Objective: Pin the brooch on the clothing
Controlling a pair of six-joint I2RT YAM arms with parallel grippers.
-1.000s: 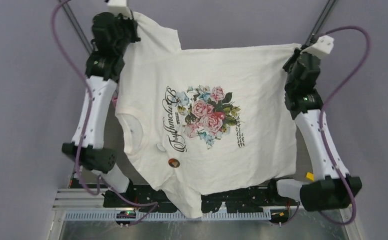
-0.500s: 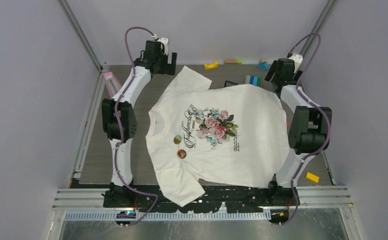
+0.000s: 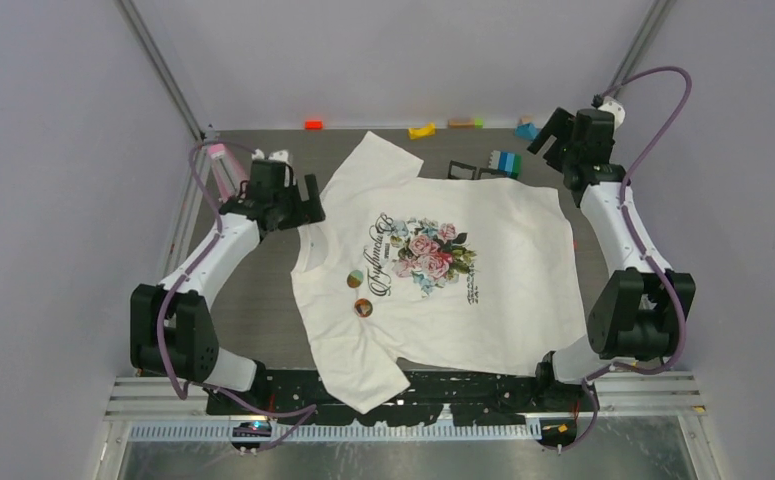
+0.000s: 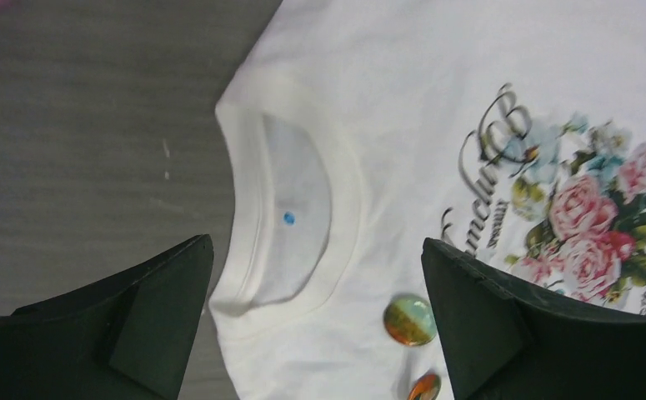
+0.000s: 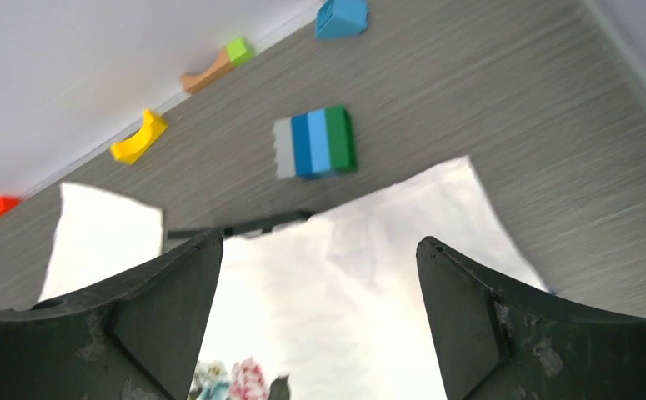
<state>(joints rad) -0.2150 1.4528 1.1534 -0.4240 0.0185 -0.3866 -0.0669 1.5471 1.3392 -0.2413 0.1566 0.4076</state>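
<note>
Shirt is down flat on the table now, no longer hoisted. My left claw, gaping and empty, has pulled back over the collar. My right claw, gaping and empty, is above the far corner. The striped badge and orange badge sit on the chest.

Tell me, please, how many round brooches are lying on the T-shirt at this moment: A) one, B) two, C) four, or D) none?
B: the teal-and-orange brooch and the darker orange brooch both lie on the T-shirt, beside its dark lettering.
</note>
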